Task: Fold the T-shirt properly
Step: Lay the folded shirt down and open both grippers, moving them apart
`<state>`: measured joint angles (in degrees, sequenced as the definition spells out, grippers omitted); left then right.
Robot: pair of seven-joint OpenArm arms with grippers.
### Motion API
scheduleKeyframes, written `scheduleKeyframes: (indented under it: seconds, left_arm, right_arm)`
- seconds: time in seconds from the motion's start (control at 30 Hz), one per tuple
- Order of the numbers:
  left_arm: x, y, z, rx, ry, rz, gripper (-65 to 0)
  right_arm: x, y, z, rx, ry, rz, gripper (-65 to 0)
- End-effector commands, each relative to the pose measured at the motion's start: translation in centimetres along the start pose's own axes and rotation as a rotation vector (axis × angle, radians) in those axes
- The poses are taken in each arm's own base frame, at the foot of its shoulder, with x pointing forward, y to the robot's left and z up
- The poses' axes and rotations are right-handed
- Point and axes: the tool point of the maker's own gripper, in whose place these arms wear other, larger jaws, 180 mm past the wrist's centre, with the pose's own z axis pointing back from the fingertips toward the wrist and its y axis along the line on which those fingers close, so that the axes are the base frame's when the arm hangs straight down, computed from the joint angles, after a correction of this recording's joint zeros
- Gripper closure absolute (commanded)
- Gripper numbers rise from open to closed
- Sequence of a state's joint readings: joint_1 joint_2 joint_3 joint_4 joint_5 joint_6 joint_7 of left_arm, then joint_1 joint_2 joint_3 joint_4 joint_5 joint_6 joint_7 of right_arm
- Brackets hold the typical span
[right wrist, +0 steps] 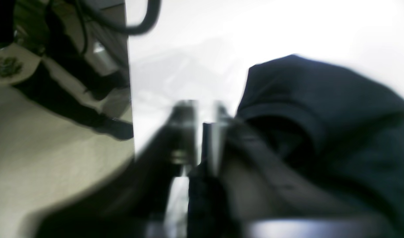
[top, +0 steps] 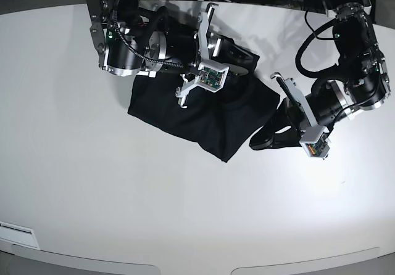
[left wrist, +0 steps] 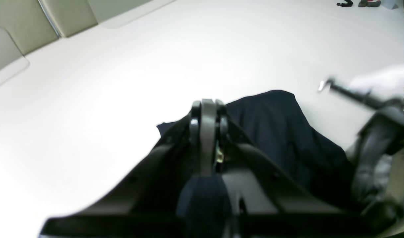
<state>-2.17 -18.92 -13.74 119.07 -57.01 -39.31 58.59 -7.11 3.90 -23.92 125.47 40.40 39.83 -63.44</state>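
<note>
White tabletop (top: 74,182) spreads under both arms, with the black T-shirt (top: 185,118) bunched near its middle in the base view. The wrist views show the jaws: the left gripper (left wrist: 206,109) is pinched together above dark cloth, the right gripper (right wrist: 205,114) still closing above a fold, though blurred. Floor tiles (left wrist: 20,29) show beyond the table's edge in the left wrist view. No writing is readable

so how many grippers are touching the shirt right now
0. The left gripper hovers near the shirt's right edge; the right gripper hovers above the shirt.
</note>
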Motion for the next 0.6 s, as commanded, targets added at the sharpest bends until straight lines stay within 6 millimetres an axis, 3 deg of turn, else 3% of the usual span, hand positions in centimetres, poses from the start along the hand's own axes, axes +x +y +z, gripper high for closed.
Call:
scheduleKeyframes:
  seconds: [0.0, 0.27, 0.4, 0.57]
  left_arm:
    - [1.2, -0.2, 0.3, -0.012, -0.044, -0.027, 0.0]
    - [0.7, -1.1, 0.3, -0.063, -0.017, 0.0, 0.0]
    - [0.3, -1.8, 0.8, -0.112, 0.016, 0.012, 0.0]
    - [-2.0, -2.4, 1.6, -0.125, 0.088, 0.045, 0.0]
  right_arm:
    - [0.7, -0.2, 0.2, -0.015, -0.02, 0.024, 0.0]
    - [-2.2, -4.0, 1.6, -0.203, 0.114, 0.124, 0.0]
    - [-3.1, -8.2, 4.4, -0.395, 0.129, 0.072, 0.0]
    - [-1.0, -11.7, 9.5, -0.557, 0.0, -0.008, 0.0]
